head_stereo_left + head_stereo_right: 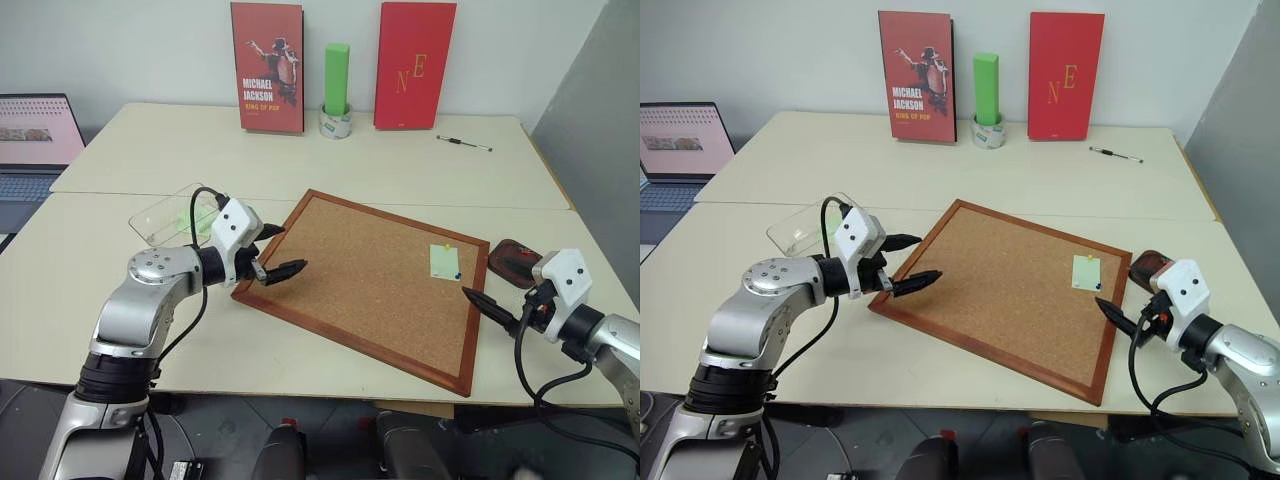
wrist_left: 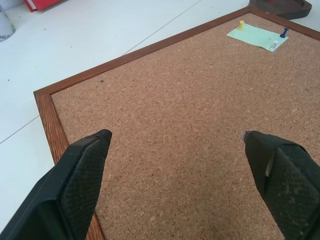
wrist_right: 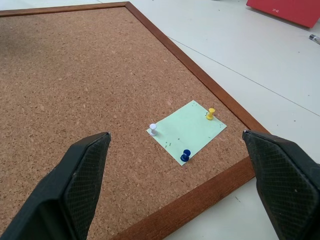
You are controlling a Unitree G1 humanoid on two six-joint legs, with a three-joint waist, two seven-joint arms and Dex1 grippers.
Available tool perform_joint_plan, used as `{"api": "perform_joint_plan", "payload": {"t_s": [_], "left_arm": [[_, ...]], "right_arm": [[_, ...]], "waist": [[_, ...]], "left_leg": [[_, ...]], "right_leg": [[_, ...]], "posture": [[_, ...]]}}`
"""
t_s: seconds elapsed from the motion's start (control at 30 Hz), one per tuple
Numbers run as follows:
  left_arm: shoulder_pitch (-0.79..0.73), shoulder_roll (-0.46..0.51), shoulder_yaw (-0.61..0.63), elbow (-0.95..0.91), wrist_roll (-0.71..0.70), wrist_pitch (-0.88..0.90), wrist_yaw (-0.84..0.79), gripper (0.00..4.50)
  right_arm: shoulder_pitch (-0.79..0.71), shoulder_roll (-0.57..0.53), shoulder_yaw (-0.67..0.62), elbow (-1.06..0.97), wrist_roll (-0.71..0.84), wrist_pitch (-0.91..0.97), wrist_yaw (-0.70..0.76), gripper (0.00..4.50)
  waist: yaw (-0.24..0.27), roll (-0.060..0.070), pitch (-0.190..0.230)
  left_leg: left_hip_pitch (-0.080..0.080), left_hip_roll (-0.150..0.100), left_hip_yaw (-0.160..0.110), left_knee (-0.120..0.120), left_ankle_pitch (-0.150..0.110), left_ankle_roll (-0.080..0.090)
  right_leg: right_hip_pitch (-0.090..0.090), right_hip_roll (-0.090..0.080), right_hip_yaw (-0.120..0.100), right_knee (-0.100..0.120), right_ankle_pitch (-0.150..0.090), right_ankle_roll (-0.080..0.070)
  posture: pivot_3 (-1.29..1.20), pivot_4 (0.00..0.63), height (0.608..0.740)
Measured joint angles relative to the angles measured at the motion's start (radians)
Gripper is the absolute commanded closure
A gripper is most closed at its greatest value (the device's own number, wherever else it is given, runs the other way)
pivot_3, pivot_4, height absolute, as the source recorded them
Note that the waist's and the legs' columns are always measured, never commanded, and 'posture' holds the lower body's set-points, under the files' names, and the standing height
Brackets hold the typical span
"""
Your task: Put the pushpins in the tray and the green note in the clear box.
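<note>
- Two black-fingered grippers, both spread wide and empty — the right gripper (image 1: 478,297) hovers just beside the cork board's (image 1: 350,270) right edge, pointing toward the pale green paper note (image 3: 186,131).
- Three pins hold that note — yellow (image 3: 210,113), blue (image 3: 185,155), white (image 3: 153,129).
- The left gripper (image 1: 276,251) is well apart, at the opposite edge.
- The dark brown tray (image 1: 515,261) lies just beyond the right gripper; the clear plastic box (image 1: 165,217) lies behind the left.

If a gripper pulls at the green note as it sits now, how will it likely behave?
The green note looks like thin paper, so probably floppy and very light. Yellow, blue and white pushpins hold it to the cork board, so it would likely tear or buckle rather than lift.
</note>
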Motion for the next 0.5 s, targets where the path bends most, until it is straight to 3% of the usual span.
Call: {"api": "perform_joint_plan", "payload": {"t_s": [0.5], "left_arm": [[-0.02,-0.002,-0.002,-0.026,0.007,0.006,0.028,0.0]], "right_arm": [[-0.019,0.0,0.023,0.02,-0.009,-0.012,0.011,0.02]], "waist": [[0.0,0.0,0.0]], "left_leg": [[0.0,0.0,0.0,0.0,0.0,0.0]], "right_leg": [[0.0,0.0,0.0,0.0,0.0,0.0]], "posture": [[0.0,0.15,0.74]]}}
